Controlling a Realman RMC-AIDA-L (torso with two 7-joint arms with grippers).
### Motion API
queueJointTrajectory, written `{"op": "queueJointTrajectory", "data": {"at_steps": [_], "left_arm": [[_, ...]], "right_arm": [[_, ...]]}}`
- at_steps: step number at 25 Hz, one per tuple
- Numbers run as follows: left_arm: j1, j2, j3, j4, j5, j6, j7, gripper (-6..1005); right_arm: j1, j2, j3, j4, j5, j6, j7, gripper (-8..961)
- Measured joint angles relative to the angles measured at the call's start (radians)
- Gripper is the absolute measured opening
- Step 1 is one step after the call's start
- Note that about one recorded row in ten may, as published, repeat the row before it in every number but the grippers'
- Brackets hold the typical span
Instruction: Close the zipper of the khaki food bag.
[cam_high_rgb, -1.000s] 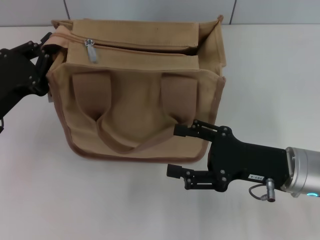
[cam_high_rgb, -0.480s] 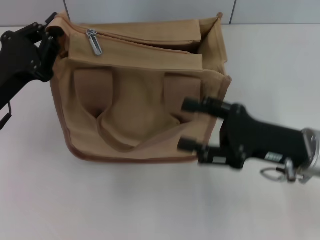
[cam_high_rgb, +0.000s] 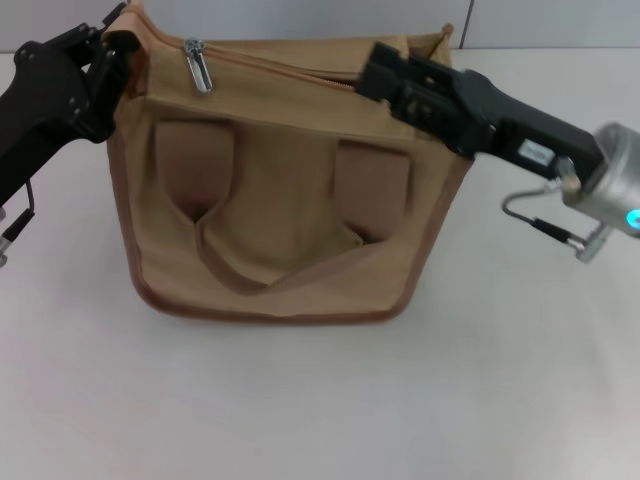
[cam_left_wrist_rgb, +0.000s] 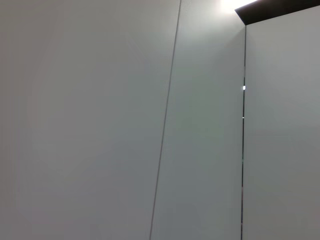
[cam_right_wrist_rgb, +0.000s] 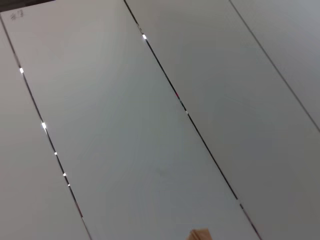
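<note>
The khaki food bag (cam_high_rgb: 280, 200) stands in the middle of the head view, its looped handle hanging down its front. The zipper (cam_high_rgb: 290, 68) runs along the top, with the silver pull tab (cam_high_rgb: 200, 68) near the left end; the track gapes toward the right end. My left gripper (cam_high_rgb: 118, 45) is shut on the bag's top left corner. My right gripper (cam_high_rgb: 372, 72) is open and hovers over the bag's top right, at the open end of the zipper. A small tan scrap (cam_right_wrist_rgb: 200, 234) shows at the edge of the right wrist view.
The bag rests on a white table (cam_high_rgb: 300, 400) with a grey panelled wall behind. The left wrist view shows only grey wall panels (cam_left_wrist_rgb: 100, 125). The right wrist view shows mostly the same panels (cam_right_wrist_rgb: 150, 125).
My right gripper has swung from in front of the bag's lower right corner up over its top right. My left gripper has risen, and the bag's left end has come up with it.
</note>
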Motion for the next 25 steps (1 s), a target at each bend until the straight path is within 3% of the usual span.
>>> {"op": "queueJointTrajectory", "data": {"at_steps": [3,13,19,25], "left_arm": [[-0.016,0.0,0.004,-0.005,0.004,-0.003,-0.003,27],[-0.044,-0.003,0.009,-0.035,0.006,0.001,-0.006,27],[-0.07,-0.005,0.032,-0.046,0.005,0.01,-0.006,27],[-0.09,-0.006,0.032,-0.059,0.006,0.012,-0.002,27]], "right_arm": [[0.036,0.001,-0.009,-0.001,0.0,0.009,0.047,566],[0.126,0.004,-0.058,0.005,0.004,0.053,0.164,515],[0.153,0.004,-0.101,0.004,0.004,0.122,0.186,322],[0.184,0.004,-0.138,0.002,0.004,0.166,0.209,324]]}}
